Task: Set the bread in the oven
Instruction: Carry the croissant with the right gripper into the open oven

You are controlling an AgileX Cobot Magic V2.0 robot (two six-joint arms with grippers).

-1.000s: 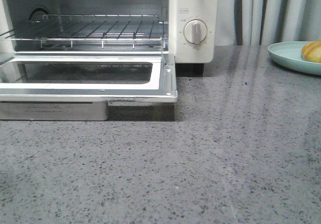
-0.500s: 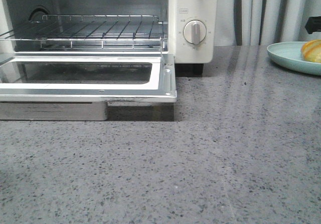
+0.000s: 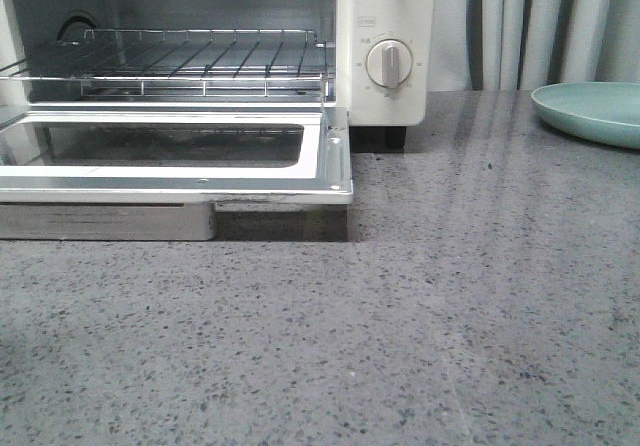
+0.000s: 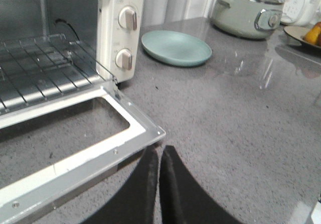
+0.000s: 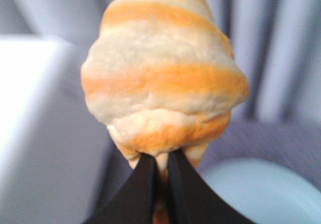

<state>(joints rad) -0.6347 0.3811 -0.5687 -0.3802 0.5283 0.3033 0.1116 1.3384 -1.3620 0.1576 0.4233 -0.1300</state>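
Note:
The bread [image 5: 163, 78], a golden-orange roll with cream stripes, fills the right wrist view, pinched at its end by my right gripper [image 5: 160, 159], which is shut on it and holds it above the teal plate [image 5: 266, 194]. The front view shows neither the bread nor a gripper. The cream-white oven [image 3: 385, 41] stands at the left with its glass door [image 3: 180, 151] folded down and its wire rack [image 3: 190, 56] bare. My left gripper [image 4: 159, 153] is shut on nothing, back from the open door [image 4: 150, 131], out of the front view.
The teal plate [image 3: 590, 111] lies at the counter's right edge in the front view. A grey-green lidded pot [image 4: 246, 10], a white appliance [image 4: 298, 3] and a dish with something orange [image 4: 308, 33] stand at the back. Curtains hang behind.
The bread that lay on the teal plate is gone from the front view; the plate is now bare. A dark gripper part showed above it half a second ago.

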